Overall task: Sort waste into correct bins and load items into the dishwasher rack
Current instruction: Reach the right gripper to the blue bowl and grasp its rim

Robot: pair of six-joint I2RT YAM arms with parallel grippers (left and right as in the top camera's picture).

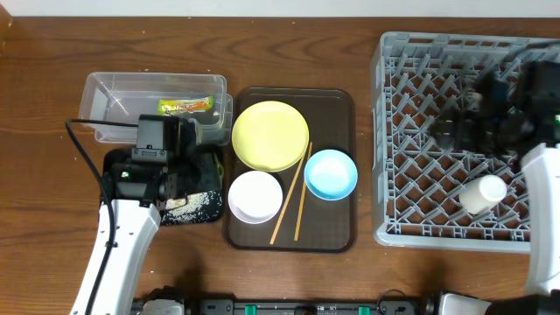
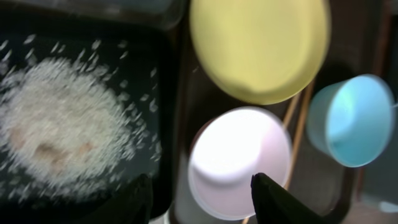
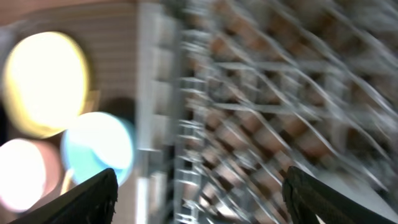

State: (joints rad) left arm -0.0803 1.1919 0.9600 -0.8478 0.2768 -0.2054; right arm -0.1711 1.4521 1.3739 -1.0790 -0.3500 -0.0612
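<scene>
Nearest the robot, the left end effector (image 2: 199, 208) hangs released, its two dark fingers (image 2: 140, 200) half open with nothing between them, above the seam where the shallow black tray (image 1: 210, 157) meets the dark brown serving tray (image 1: 325, 229). On the black tray's matte floor, loose white rice grains (image 2: 56, 130) form a rough mound with scattered grains around it. Just beside it, on the serving tray's front left, sits the smooth, round white bowl (image 1: 255, 196). A pair of slim wooden chopsticks (image 1: 293, 199) lies slanted between that bowl and the glossy light blue bowl (image 1: 331, 173). Behind both bowls rests the flat, round yellow plate (image 1: 270, 135), its rim meeting the upper ends of the chopsticks. Farther back on the left of the wooden table (image 1: 52, 52), the clear rectangular plastic tub (image 1: 105, 92) holds the crinkled green-and-yellow snack wrapper (image 1: 185, 106). To the right stands the large grey dishwasher rack (image 1: 411, 166), a square crate with a lattice floor and upright pegs. The small pale cup (image 1: 483, 192) lies tipped over near the middle of its front edge. The right end effector (image 3: 199, 199) hovers over the rack's far half, unclenched and empty, though its wrist view is heavily blurred.
</scene>
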